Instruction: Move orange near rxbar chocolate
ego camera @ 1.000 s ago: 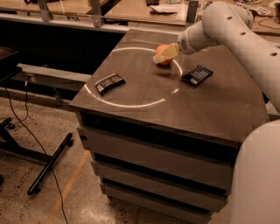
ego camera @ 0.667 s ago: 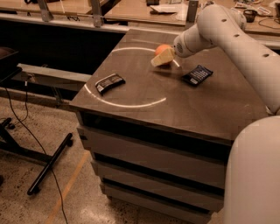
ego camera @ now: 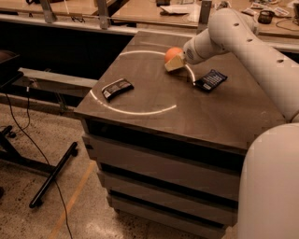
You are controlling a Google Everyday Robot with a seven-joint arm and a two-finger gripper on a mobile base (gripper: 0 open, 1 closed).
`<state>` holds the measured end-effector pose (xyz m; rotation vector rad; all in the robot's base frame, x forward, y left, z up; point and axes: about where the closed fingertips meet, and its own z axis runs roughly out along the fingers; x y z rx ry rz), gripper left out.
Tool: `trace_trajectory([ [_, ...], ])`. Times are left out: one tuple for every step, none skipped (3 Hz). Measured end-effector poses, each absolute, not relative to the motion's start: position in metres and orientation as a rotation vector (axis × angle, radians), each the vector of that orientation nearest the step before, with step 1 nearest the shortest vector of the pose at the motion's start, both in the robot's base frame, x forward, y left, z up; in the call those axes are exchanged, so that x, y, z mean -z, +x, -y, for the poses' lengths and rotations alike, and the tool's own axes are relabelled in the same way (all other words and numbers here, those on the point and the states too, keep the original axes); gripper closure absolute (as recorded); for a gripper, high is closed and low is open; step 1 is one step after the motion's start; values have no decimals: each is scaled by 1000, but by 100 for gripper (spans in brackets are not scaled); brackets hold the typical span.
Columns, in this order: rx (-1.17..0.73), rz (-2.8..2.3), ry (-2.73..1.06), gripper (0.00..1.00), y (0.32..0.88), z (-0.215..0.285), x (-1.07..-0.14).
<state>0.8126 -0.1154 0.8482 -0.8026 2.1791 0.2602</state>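
The orange [ego camera: 172, 52] is at the far middle of the dark table top [ego camera: 187, 112], held between the tan fingers [ego camera: 174, 63] of my gripper [ego camera: 174, 59]. The gripper comes in from the right on the white arm [ego camera: 243, 37] and is shut on the fruit. The rxbar chocolate [ego camera: 117, 88], a flat black-brown bar with pale lettering, lies near the table's left front edge, well to the left of and nearer than the orange.
A dark blue flat packet [ego camera: 211, 80] lies just right of the gripper. A pale ring of light [ego camera: 140, 111] curves across the table top. Wooden benches with clutter [ego camera: 177, 9] stand behind. A black stand and cables [ego camera: 42, 172] are on the floor at left.
The gripper has shifted slightly left and down in the view; the orange is about where it was. The rxbar and the blue packet have not moved.
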Motion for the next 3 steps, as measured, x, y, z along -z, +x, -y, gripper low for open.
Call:
trace_trajectory([
  [-249, -2173, -826, 95, 809, 115, -852],
  [-312, -2128, -885, 100, 801, 102, -865],
  [-402, -2065, -1023, 100, 794, 68, -876],
])
